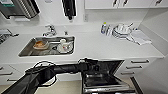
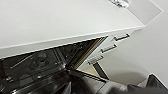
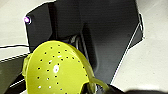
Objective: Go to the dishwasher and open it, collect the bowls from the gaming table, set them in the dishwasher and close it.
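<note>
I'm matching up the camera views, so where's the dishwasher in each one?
Head: dishwasher open, low and right of centre, under the counter.
Left wrist: its dark inside under the counter edge.
Right wrist: cannot tell whether the dark shape behind the yellow-green bowl is it.
Shared landmark: the drawers beside it, in head and left wrist views.

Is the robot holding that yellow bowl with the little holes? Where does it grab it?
The yellow-green bowl shows close by the right wrist and looks held, probably at its rim, but the exact spot of the hold cannot be told.
</note>
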